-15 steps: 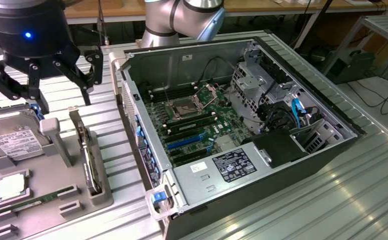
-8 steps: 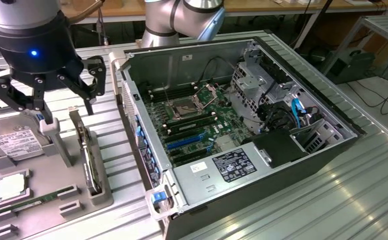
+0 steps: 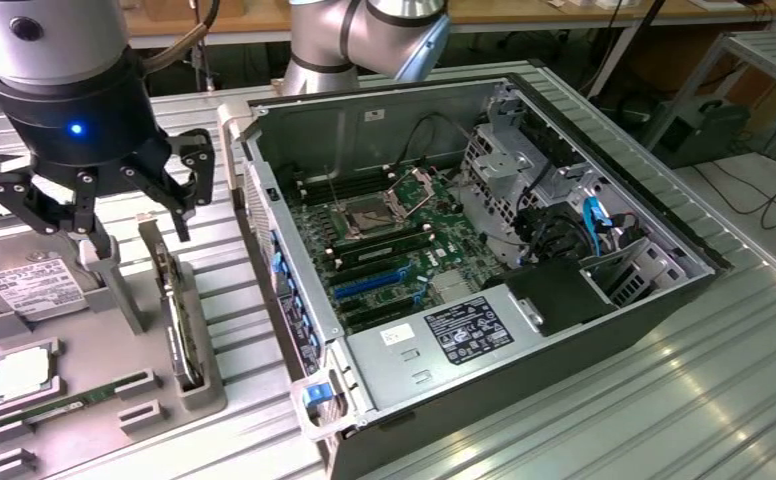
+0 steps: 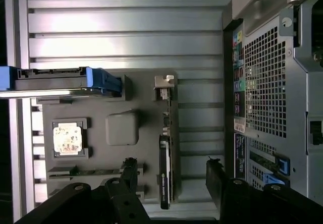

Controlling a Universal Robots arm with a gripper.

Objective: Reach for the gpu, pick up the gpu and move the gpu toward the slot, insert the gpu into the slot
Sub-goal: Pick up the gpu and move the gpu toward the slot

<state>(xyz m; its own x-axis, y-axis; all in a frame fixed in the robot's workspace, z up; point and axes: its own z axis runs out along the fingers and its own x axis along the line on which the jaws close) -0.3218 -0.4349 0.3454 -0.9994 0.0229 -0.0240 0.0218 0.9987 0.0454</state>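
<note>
The gpu is a thin dark card standing on edge in a grey holder tray, left of the computer case in the exterior view. In the wrist view the gpu shows edge-on, with its silver bracket at one end. My gripper hangs open just above the card's far end, holding nothing. In the wrist view the card lies between the gripper fingers, nearer one black finger than the other. The blue slot sits on the motherboard inside the open case.
A silver hard drive with a white label, a processor chip and a green memory stick rest on the same tray. The open computer case fills the exterior view's middle and right. The table is ribbed metal.
</note>
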